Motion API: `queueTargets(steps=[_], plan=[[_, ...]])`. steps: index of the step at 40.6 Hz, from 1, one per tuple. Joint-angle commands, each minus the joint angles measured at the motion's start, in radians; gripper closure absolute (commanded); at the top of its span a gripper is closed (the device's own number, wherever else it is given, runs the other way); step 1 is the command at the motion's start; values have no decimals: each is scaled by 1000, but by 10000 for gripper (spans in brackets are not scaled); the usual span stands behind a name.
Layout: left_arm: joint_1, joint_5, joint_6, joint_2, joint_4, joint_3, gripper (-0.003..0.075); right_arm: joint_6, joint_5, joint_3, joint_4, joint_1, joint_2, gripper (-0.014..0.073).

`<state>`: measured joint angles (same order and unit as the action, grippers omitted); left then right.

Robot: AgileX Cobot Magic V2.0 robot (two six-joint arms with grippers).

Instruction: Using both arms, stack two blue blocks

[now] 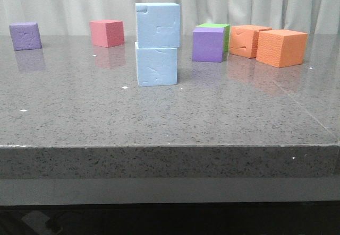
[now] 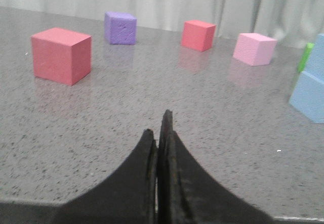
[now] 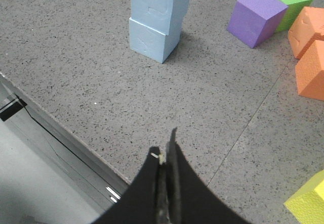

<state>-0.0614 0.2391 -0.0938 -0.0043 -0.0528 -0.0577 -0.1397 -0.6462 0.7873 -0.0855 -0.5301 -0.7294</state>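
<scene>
Over on the far left of the table [image 1: 79, 113] sits a purple cube [image 1: 25, 36], and a little right of it a red cube [image 1: 107, 33], both well back near the curtain. Neither matters to the job.

Toward the middle stands what does — the two blue blocks, already one on the other. The lower blue block [image 1: 156, 65] rests flat on the table and the upper blue block [image 1: 158, 25] sits on top of it, touching, shifted slightly to the right so it overhangs a little, and turned a touch against the one below. It looks steady enough, though that offset is the one thing I'd watch.

Right of the stack is a second purple cube [image 1: 207, 44] with a green cube [image 1: 218, 28] just behind it, then two orange cubes [image 1: 249, 40] [image 1: 281, 48] close together at the far right.

Neither arm shows in the front view. From the wrist cameras, the left tool [image 2: 161, 133] has its fingers pressed together with nothing between them, low over bare table with the stack off at the edge of its view. The right tool [image 3: 166, 150] is likewise closed and empty, hanging near the table's front edge, well apart from the stack.

By my reckoning the stacking is done — nothing is left but for the arms to stay clear.
</scene>
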Motion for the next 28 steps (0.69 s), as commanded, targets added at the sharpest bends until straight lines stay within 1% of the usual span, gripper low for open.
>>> queueTargets(steps=[1, 5, 6, 22, 28], plan=[[19, -145, -9, -15, -11, 13, 741, -10, 59, 22, 10, -2, 6, 661], [19, -253, -9, -21, -11, 69, 741, -10, 60, 22, 10, -2, 6, 661], [19, -233, -9, -21, -11, 66, 741, -10, 60, 22, 10, -2, 6, 661], [19, -248, -7, -17, -3, 66, 741, -10, 60, 22, 10, -2, 6, 661], [19, -250, 57, -17, -1, 66, 741, -10, 60, 22, 10, -2, 6, 661]])
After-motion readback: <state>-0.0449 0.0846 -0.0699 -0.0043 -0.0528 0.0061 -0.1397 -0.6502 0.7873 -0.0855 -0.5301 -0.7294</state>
